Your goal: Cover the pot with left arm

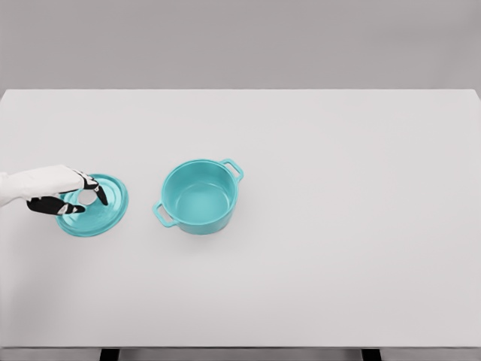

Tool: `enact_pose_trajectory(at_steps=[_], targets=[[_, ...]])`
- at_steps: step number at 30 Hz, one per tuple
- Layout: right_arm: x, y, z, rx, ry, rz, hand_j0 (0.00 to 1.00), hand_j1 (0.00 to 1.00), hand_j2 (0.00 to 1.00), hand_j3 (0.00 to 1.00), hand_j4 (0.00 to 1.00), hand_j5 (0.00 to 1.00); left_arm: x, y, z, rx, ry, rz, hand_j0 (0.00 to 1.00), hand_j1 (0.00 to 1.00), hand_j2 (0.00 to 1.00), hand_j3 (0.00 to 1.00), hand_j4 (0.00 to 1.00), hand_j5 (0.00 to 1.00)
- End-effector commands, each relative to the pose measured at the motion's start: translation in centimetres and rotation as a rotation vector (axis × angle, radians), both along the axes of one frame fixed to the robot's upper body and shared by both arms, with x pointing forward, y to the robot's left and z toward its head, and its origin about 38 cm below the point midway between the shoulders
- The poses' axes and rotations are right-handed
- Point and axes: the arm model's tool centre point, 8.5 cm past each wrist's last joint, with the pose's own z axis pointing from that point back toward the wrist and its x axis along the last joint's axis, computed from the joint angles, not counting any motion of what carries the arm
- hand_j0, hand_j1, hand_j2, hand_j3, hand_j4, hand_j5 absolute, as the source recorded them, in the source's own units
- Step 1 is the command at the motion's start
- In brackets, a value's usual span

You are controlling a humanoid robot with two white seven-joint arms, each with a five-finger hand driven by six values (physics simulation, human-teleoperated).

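My left hand [64, 192] reaches in from the left edge of the frame, white at the back and black at the fingers [99, 194], which curl down around the pale knob [88, 197] at the centre of the teal lid [101, 214]; the thumb lies along the near side of the knob and the other fingers hook over its far side, so the hand is closed on the knob, though I cannot tell how firmly it presses. The lid lies flat on the white desk [338, 248], round and domed, its right and near rim showing clear of my hand. Just beside it to the right, apart from it with a strip of bare desk between, stands the teal pot [199, 197], upright and uncovered, its inside open to view. The pot has two loop handles: one at its upper right [234, 168], one at its lower left [163, 216], the latter pointing toward the lid. The desk runs wide to the right of the pot and back to a plain grey wall [240, 41]. My right arm does not show
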Motion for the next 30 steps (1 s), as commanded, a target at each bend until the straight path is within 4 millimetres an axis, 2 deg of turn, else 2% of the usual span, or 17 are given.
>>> enact_pose_trajectory(at_steps=[1, 11, 16, 23, 30], targets=[[0.0, 0.0, 0.0, 0.000, 0.001, 0.001, 1.00, 1.00, 1.00, 1.00, 1.00, 1.00, -0.2, -0.1, -0.3, 0.025, 0.005, -0.022, 0.54, 0.54, 0.54, 0.54, 0.54, 0.54], [0.0, 0.0, 0.0, 0.000, 0.000, 0.001, 1.00, 1.00, 1.00, 1.00, 1.00, 1.00, -0.2, -0.7, 0.2, 0.014, -0.008, -0.039, 0.52, 0.52, 0.52, 0.52, 0.52, 0.52], [0.0, 0.0, 0.0, 0.000, 0.000, 0.001, 1.00, 1.00, 1.00, 1.00, 1.00, 1.00, -0.8, -3.3, 1.9, -0.021, -0.042, -0.122, 0.50, 0.50, 0.50, 0.50, 0.50, 0.50], [0.0, 0.0, 0.0, 0.000, 0.000, 0.001, 1.00, 1.00, 1.00, 1.00, 1.00, 1.00, -1.4, -2.9, 6.1, -0.015, -0.107, -0.148, 0.51, 0.51, 0.51, 0.51, 0.51, 0.51], [0.1, 0.0, 0.0, 0.000, -0.001, 0.001, 1.00, 1.00, 1.00, 1.00, 1.00, 1.00, -1.4, -4.2, 7.6, -0.033, -0.140, -0.188, 0.51, 0.51, 0.51, 0.51, 0.51, 0.51]])
